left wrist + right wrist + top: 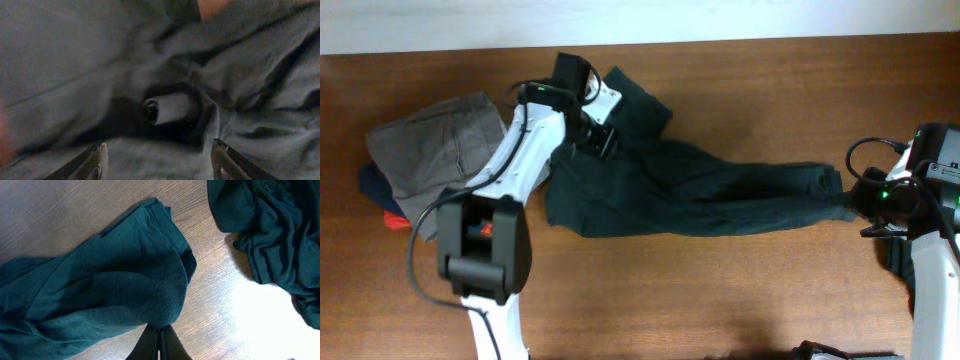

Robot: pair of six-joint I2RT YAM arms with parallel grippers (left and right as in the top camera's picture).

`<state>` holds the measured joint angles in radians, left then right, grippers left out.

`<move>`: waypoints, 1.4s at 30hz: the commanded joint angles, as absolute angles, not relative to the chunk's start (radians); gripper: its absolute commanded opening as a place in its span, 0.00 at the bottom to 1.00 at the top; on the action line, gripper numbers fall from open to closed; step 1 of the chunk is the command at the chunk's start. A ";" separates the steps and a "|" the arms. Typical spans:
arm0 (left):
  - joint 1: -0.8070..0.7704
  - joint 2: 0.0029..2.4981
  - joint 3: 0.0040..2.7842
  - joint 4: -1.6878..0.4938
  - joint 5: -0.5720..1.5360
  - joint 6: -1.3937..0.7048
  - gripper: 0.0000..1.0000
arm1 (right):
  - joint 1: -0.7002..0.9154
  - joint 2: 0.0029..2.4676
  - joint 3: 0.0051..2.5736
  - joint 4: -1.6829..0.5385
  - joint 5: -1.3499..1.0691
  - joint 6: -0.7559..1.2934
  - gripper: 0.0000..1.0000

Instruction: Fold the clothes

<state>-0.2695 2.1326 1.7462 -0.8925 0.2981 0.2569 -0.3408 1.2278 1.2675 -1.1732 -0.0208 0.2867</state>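
A dark green long garment (690, 190) lies stretched across the wooden table from the middle to the right. My left gripper (603, 140) is over its left end, jaws open (160, 150) with crumpled fabric (165, 105) between and below them. My right gripper (855, 200) is shut on the garment's right cuff; in the right wrist view the jaws (160, 332) pinch the hem edge of the green cloth (100, 300) well above the table.
A pile of folded clothes, grey (435, 150) over dark blue and red, lies at the left. In the right wrist view another bunch of dark green cloth (270, 235) lies at the upper right. White wall strip runs along the far table edge.
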 commanded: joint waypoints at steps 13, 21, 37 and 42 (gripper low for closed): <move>-0.294 2.123 1.907 -1.071 0.240 0.289 0.00 | -0.349 1.225 1.287 -1.162 0.021 0.285 0.04; -0.194 1.846 2.112 -1.201 0.137 0.278 0.00 | -0.349 1.226 1.464 -1.212 0.034 0.285 0.04; -0.181 1.257 2.117 -1.079 0.134 0.285 0.00 | -0.428 1.226 2.130 -1.472 0.057 0.295 0.04; -0.181 1.116 2.117 -1.031 0.134 0.285 0.00 | -0.428 1.226 2.326 -1.528 0.057 0.295 0.04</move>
